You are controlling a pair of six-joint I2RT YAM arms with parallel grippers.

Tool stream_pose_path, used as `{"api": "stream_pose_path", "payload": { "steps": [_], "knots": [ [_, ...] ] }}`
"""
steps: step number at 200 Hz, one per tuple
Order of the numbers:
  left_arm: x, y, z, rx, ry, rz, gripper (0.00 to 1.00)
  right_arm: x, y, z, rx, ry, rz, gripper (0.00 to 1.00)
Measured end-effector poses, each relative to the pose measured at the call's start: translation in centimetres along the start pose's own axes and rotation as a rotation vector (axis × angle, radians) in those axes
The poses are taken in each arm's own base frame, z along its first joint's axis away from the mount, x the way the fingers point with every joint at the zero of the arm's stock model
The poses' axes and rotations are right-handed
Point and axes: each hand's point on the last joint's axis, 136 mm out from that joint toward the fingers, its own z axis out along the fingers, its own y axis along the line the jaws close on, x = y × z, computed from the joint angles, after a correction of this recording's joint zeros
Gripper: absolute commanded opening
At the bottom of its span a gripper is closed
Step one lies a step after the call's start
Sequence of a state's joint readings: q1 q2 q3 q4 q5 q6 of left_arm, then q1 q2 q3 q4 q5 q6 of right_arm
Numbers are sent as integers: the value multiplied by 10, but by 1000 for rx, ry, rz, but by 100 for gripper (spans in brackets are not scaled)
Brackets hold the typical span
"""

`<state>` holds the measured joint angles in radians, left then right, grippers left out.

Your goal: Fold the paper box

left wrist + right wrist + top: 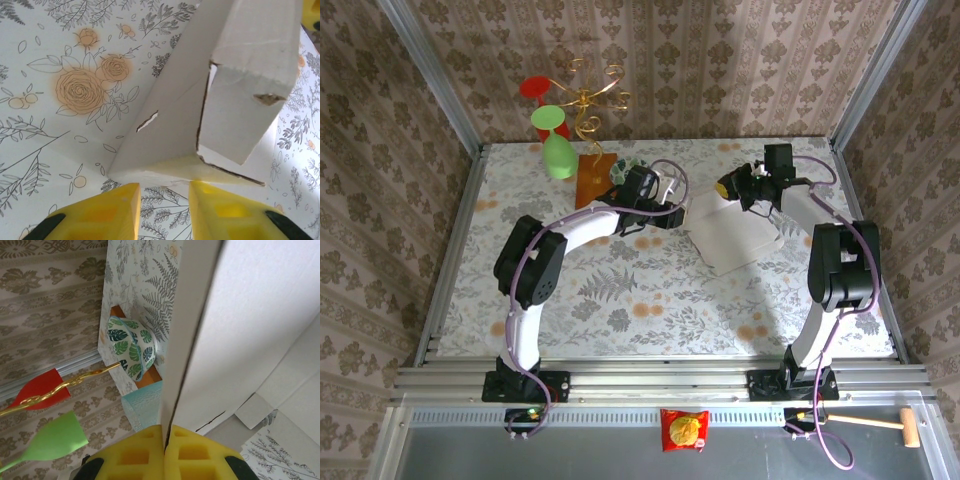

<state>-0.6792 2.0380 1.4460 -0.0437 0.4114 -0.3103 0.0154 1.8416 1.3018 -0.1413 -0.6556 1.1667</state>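
Note:
The paper box [735,240] is pale white cardboard on the flowered table, right of centre, with one panel raised. In the left wrist view its folded corner with a flap and a cut slot [180,115] lies just beyond my yellow fingertips. My left gripper [164,186] is open, with bare table between the fingers, and it sits at the box's left edge [672,190]. My right gripper [166,427] is shut on the edge of an upright panel of the paper box [260,315], at the box's far side [740,188].
A brown wooden board [595,178], a leaf-patterned cup [131,345] and a teal cup [145,405] stand at the back, left of the box. A gold wire stand [588,98] with a green glass [556,150] and a red one [535,87] is at the back wall.

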Motion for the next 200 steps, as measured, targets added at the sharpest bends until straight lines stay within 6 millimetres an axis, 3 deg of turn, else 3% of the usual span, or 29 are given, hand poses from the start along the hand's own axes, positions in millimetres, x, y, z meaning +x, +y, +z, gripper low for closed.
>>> {"api": "stream_pose_path", "payload": {
  "steps": [90, 200],
  "knots": [
    [9, -4, 6, 103, -52, 173, 28, 1, -1, -1, -22, 50, -70, 0],
    [2, -9, 17, 123, -115, 168, 23, -8, 1, 0, -78, 27, -53, 0]
  ]
}}
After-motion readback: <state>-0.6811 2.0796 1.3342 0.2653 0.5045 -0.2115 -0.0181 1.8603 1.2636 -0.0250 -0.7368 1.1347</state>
